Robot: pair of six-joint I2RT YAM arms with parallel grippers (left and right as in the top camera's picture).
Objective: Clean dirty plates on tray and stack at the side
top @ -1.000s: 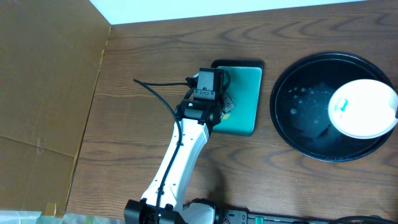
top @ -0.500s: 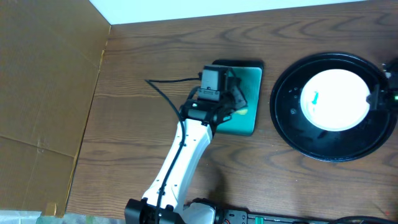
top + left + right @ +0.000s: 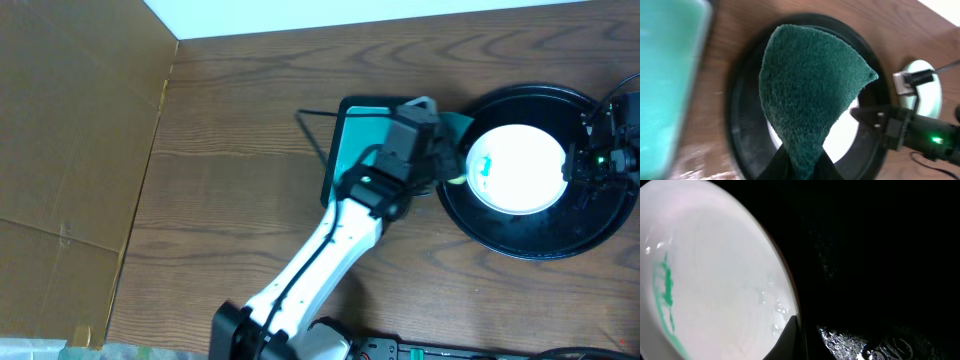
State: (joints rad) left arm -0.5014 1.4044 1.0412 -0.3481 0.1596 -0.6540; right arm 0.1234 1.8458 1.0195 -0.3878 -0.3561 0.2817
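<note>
A white plate [image 3: 520,170] with a small green-blue smear sits inside the round black tray [image 3: 520,243]. My right gripper [image 3: 578,165] is shut on the plate's right rim. In the right wrist view, one finger [image 3: 799,339] lies over the edge of the plate [image 3: 715,280], with the wet tray [image 3: 880,255] beside it. My left gripper [image 3: 445,160] is shut on a dark green scouring pad [image 3: 810,90] and holds it over the tray's left rim [image 3: 742,100], just left of the plate [image 3: 850,131]. The jaws [image 3: 800,167] pinch the pad's lower corner.
A rectangular teal tray [image 3: 350,150] with a black rim lies left of the round tray, partly under my left arm. A cardboard wall stands at the far left. A pale round shape [image 3: 932,95] shows beyond the right arm [image 3: 900,131] in the left wrist view.
My left arm swung right from the teal tray to the black tray's left rim, carrying the pad. The plate went from the tray's right edge to its middle.
</note>
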